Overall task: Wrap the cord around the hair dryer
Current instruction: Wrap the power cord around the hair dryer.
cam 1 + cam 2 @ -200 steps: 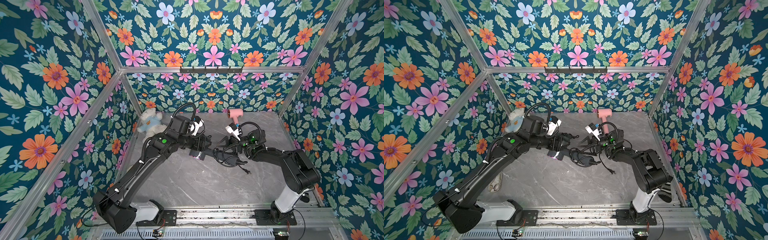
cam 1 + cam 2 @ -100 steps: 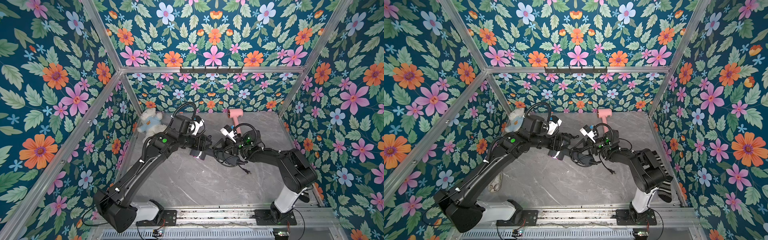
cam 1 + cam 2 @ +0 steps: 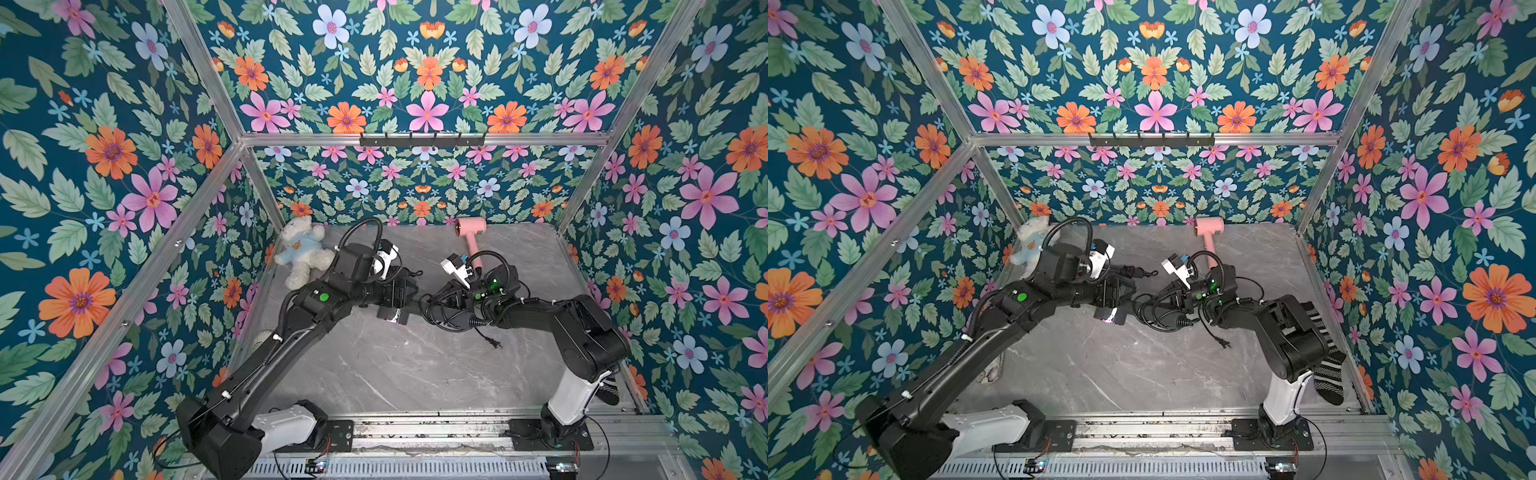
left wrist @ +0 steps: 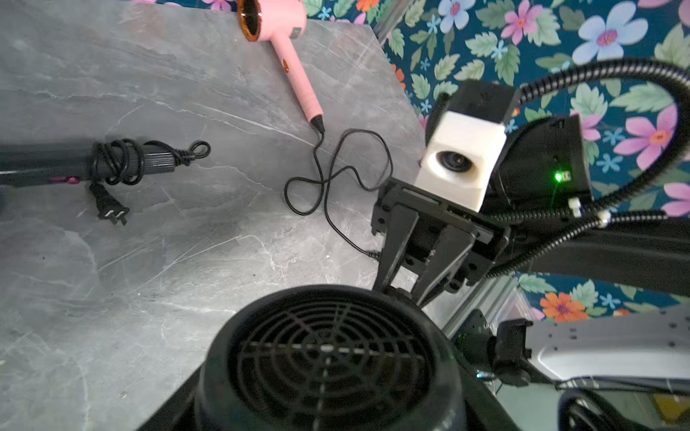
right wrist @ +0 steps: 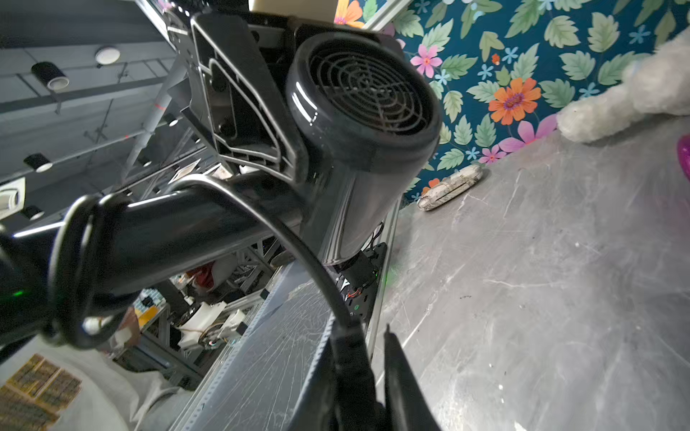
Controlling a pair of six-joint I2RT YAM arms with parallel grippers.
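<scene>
Right pincer (image 4: 401,294) showed jaws narrow on the cord (image 5: 291,239), which ran into the gap between them. Just nearer the front, a plug (image 3: 493,343) lay on the grey table (image 3: 395,374) beside the right arm. Left pincer (image 3: 411,296) was clamped on the barrel of the black hair dryer (image 5: 358,123), held at mid-table between the two arms. Several turns of cord sat round the dryer's handle (image 5: 179,227). Behind the left pincer a black styling tool (image 4: 44,162) lay flat, its own lead (image 4: 115,160) wound on it. Farther back: white teddy bear (image 3: 303,253) toward the left wall; pink hair dryer (image 3: 471,232) against the rear wall, its thin lead (image 4: 328,175) loose in loops on the table.
</scene>
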